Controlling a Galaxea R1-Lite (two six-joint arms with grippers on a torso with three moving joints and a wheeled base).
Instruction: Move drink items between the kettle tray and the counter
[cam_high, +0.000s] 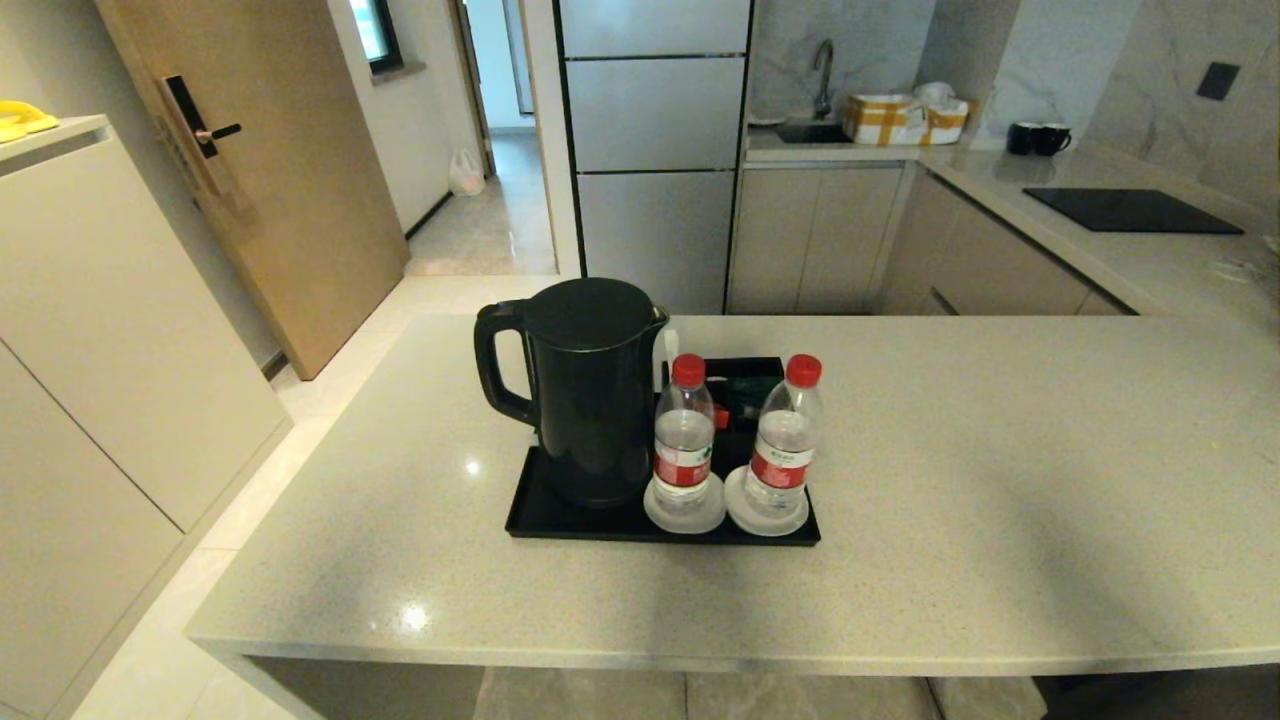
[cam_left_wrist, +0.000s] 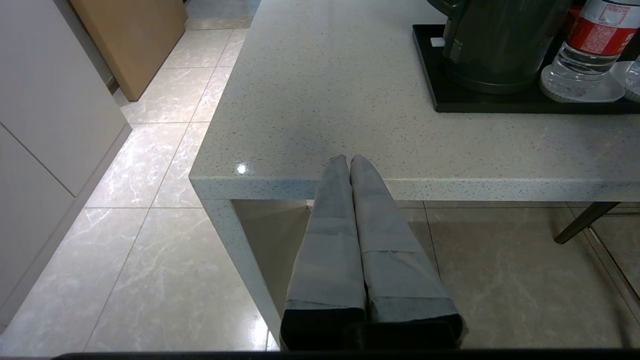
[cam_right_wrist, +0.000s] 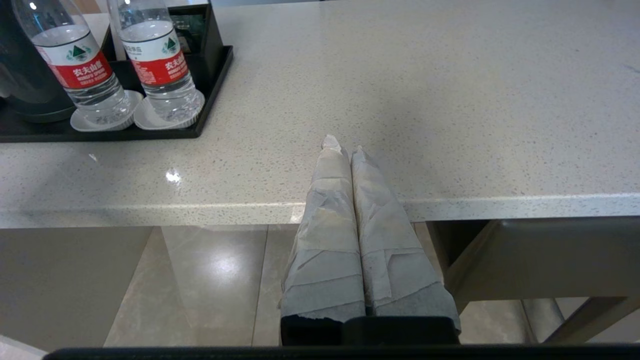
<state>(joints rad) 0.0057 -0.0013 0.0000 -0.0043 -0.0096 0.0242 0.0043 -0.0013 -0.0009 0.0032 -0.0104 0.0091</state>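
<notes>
A black kettle (cam_high: 590, 390) stands at the left end of the black kettle tray (cam_high: 560, 520) on the beige counter (cam_high: 1000, 500). Two red-capped water bottles (cam_high: 684, 440) (cam_high: 783, 445) stand upright on white coasters (cam_high: 684, 508) at the tray's front right, with a black sachet box (cam_high: 745, 385) behind them. Neither arm shows in the head view. My left gripper (cam_left_wrist: 348, 159) is shut and empty at the counter's near left edge, short of the kettle (cam_left_wrist: 495, 45). My right gripper (cam_right_wrist: 341, 147) is shut and empty at the near edge, right of the bottles (cam_right_wrist: 80, 70) (cam_right_wrist: 160, 65).
A black cooktop (cam_high: 1130, 210) lies on the far right worktop, with two black mugs (cam_high: 1040, 138) and a sink (cam_high: 812, 130) behind. A cabinet (cam_high: 90, 330) and tiled floor (cam_left_wrist: 150, 175) lie left of the counter. Bare counter stretches right of the tray.
</notes>
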